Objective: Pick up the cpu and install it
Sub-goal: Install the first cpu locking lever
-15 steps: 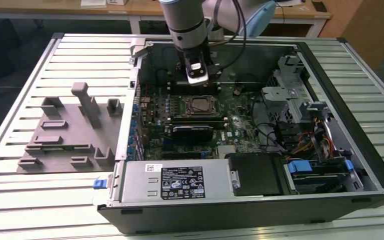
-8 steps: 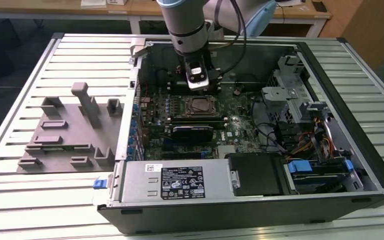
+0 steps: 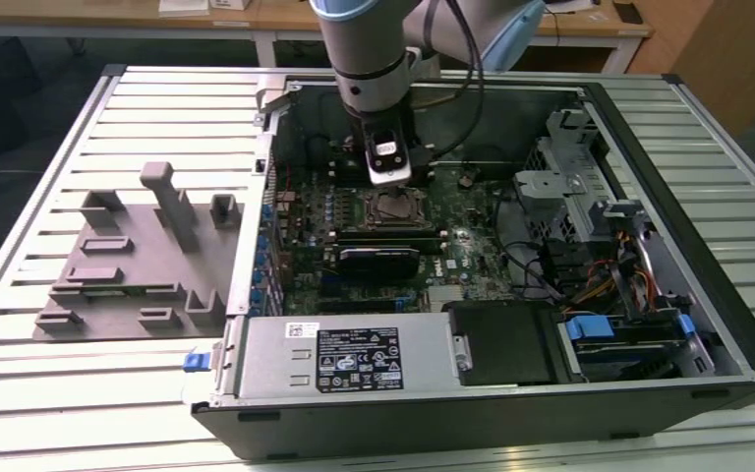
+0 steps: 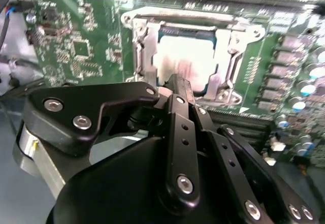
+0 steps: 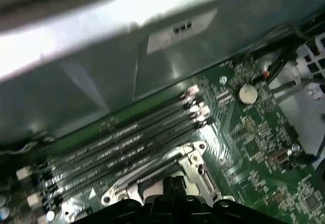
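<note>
Silver-grey metal of the cpu (image 4: pixel 185 61) is showing inside the socket frame (image 4: pixel 139 51), just ahead of the jaws. The gripper (image 4: pixel 175 89) is hovering directly above it; the jaws are shut. Judged step: seating. Precise alignment is being required.

Counter (image 3: pixel 36 393): pale metal top of parallel slats, seen in the exterior view. Directly on it: open computer case (image 3: pixel 483 408), lying on its side toward the exterior view's right, interior facing up; grey fixture tray (image 3: pixel 129 265) with upright posts and recesses, on the exterior view's left, just beside the case
</note>
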Action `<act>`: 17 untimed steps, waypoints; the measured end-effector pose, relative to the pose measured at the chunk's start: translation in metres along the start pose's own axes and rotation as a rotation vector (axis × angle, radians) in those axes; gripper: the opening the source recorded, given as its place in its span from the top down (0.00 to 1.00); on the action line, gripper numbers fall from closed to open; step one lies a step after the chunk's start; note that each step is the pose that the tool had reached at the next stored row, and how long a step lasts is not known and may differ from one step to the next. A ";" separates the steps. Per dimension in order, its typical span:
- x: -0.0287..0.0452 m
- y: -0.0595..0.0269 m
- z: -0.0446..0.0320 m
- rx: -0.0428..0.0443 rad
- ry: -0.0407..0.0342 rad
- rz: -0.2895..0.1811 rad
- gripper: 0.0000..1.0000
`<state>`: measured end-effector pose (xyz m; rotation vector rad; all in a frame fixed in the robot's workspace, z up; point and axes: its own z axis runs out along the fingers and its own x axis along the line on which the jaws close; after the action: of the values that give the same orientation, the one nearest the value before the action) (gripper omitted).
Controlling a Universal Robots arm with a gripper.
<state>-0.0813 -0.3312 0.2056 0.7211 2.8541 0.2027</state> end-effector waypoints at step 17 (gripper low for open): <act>-0.0043 -0.0032 -0.0005 0.0713 0.0334 -0.018 0.89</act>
<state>-0.0791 -0.3361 0.2062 0.7112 2.9116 0.1120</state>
